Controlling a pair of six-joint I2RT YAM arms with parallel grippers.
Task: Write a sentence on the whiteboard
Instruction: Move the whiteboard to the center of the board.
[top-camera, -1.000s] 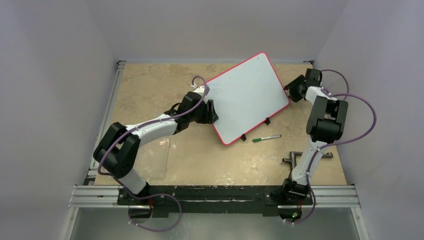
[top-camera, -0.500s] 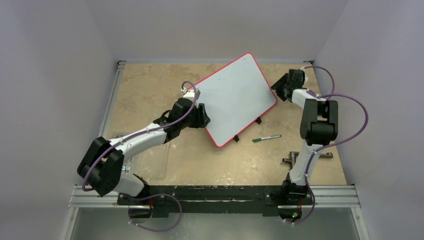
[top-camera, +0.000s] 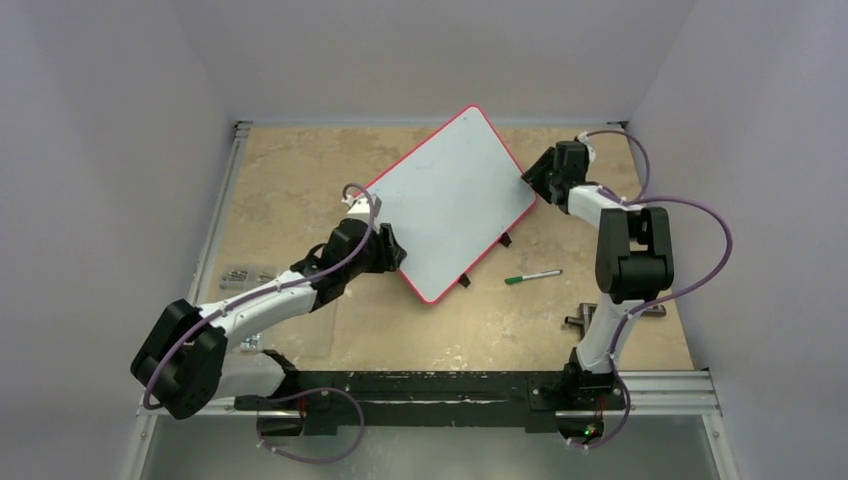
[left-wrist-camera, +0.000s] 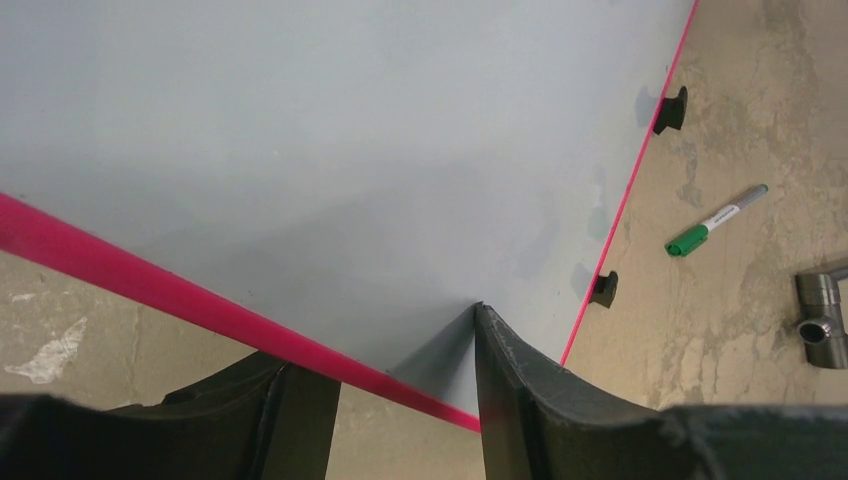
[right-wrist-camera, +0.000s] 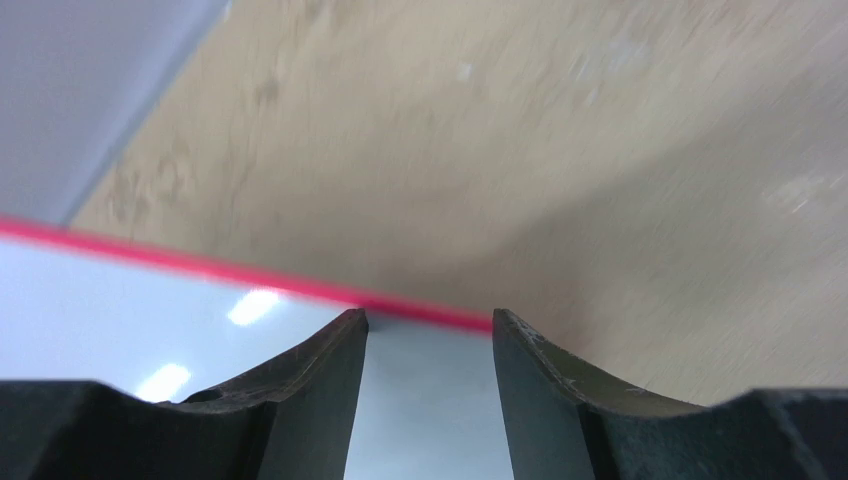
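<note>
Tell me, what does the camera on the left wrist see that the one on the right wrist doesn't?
Only the left wrist view shows a green marker lying on the table, a metal pipe fitting at the right edge, and two black clips on the edge of the whiteboard. Only the right wrist view shows bright light reflections on the board. Both show the white surface with its red rim, the tan tabletop, and dark fingers at that rim: the left gripper and the right gripper.

At my console, the right wrist view smears the table (right-wrist-camera: 620, 150) into blur. Fingers (left-wrist-camera: 560, 410) of the left gripper (left-wrist-camera: 390, 335) hide the near corner of the whiteboard (left-wrist-camera: 350, 150). I lose its far side and part of a metal fitting (left-wrist-camera: 825, 305) off-frame.
</note>
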